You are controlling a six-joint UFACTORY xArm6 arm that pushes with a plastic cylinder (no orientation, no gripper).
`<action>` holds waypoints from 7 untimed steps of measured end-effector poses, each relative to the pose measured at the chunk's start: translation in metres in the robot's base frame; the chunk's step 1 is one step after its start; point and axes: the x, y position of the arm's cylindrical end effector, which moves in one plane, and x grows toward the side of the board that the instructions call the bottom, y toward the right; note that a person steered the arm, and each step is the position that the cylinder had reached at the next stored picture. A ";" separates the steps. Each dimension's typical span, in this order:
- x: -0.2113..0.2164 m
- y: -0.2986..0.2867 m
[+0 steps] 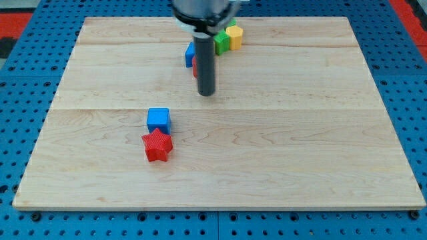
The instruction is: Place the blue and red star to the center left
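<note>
Here, ridged red star (157,145) touches blue cube (159,120).

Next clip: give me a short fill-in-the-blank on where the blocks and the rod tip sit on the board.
1. The blue cube touches the red star on the star's ____ side in the view.
2. My tip is toward the view's upper ____ of that pair.
3. Near the view's top edge, the yellow block has a ____ block against its left.
4. The blocks rest on a ____ board.

Missing words: top; right; green; wooden
</note>
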 end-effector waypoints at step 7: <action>0.050 -0.110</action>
